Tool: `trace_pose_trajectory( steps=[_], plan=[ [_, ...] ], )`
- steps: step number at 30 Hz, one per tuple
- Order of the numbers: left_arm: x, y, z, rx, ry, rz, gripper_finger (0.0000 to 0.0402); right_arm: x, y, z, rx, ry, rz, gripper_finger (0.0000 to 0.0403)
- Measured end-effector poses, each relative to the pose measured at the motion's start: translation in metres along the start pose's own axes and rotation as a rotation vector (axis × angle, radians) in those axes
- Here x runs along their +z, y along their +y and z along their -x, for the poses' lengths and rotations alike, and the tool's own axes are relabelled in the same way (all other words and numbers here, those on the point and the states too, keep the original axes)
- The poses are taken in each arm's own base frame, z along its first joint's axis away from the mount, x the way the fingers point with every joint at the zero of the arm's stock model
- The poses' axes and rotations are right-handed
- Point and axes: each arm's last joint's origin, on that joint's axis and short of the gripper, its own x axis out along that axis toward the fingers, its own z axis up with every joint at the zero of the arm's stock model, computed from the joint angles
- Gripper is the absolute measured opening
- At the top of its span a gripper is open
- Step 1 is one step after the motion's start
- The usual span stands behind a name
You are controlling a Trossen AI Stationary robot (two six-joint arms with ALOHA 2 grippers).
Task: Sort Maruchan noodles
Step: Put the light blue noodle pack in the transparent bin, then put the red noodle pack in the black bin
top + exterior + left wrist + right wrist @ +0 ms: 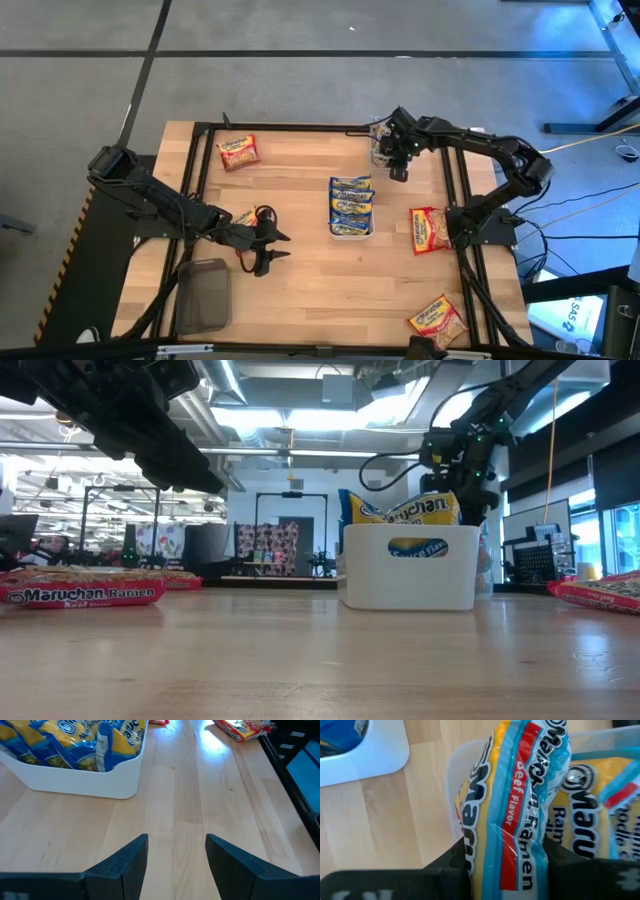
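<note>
A blue-bordered beef-flavor Maruchan packet [515,795] stands between the fingers of my right gripper [505,862], which is shut on it over a clear tub [451,775] at the table's far right [383,140]. Another blue-bordered packet [590,825] lies in that tub. A white tray [350,232] at mid-table holds several blue-bordered packets [60,740]. My left gripper [278,246] hovers open left of the tray with nothing between its fingers [130,860]. My right gripper pinches the beef-flavor packet between its two fingers [455,862], one on each flat face at the packet's upper end [495,855]. The fingers come from above, slanting down. The packet hangs upright below them, its lower end inside the clear tub's rim.
Loose packets lie at the far left [238,152], beside the left arm [243,217], at the right edge [428,228] and at the near right corner [438,318]. A dark see-through bin [203,293] sits at the near left. Bare wood lies between tray and near edge.
</note>
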Motion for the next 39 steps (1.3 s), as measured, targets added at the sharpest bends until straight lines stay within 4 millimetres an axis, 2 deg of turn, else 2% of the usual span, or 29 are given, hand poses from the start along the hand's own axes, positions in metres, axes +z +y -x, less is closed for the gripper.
trace_pose_trajectory(
  steps=[5, 11, 16, 19, 23, 26, 32, 36, 39],
  plan=[
    [0.000, 0.001, 0.000, 0.031, -0.013, -0.007, 0.0194, 0.001, -0.001, 0.006, -0.017, -0.006, 0.010, 0.0115],
    [0.000, 0.001, 0.000, 0.033, -0.013, -0.007, 0.0194, -0.007, 0.001, -0.013, 0.017, 0.067, 0.008, 0.0115],
    [0.000, 0.001, 0.000, 0.032, -0.014, -0.006, 0.0194, -0.007, 0.000, -0.018, 0.013, 0.071, -0.050, 0.0120],
    [0.000, 0.001, 0.000, 0.031, -0.014, -0.006, 0.0194, -0.008, 0.000, -0.019, 0.006, 0.077, -0.057, 0.0141],
    [0.001, 0.001, 0.000, 0.028, -0.015, 0.003, 0.0194, -0.008, -0.001, -0.015, -0.036, 0.134, -0.091, 0.0190],
    [0.002, 0.000, 0.000, 0.018, -0.028, 0.009, 0.0194, 0.000, -0.002, 0.003, -0.033, 0.170, -0.103, 0.0221],
    [0.009, 0.000, -0.001, 0.025, -0.051, 0.023, 0.0194, 0.023, 0.011, 0.061, -0.002, 0.205, -0.177, 0.0245],
    [0.021, 0.002, -0.001, 0.049, -0.046, 0.056, 0.0194, 0.032, 0.035, 0.094, 0.047, 0.123, -0.234, 0.0243],
    [0.029, 0.003, -0.001, 0.085, 0.002, 0.075, 0.0194, 0.036, 0.063, 0.107, 0.179, -0.081, -0.199, 0.0241]
  ],
)
